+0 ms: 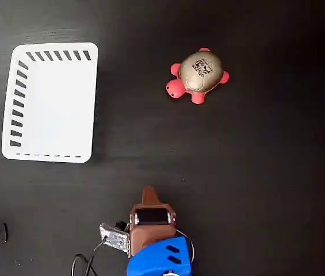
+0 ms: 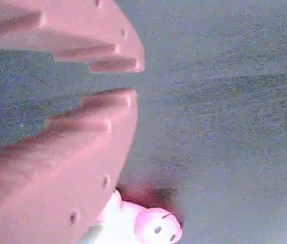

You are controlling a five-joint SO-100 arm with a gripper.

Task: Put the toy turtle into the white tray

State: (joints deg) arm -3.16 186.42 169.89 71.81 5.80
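I read the black table (image 1: 254,190) as laid out to keep the pick and the drop apart; the white tray (image 1: 50,103) sits empty by the table's left edge in the fixed view, open side up and ready to receive, well apart from everything else. My arm (image 1: 150,241) waits low at the near edge, not yet reaching; the toy turtle (image 1: 198,75) rests upright toward the far edge, right of the tray, untouched. In the wrist view the gripper (image 2: 133,81) shows its fingers nearly pressed together around nothing, a thin gap between them, so I judge I must spread them before closing on the shell.
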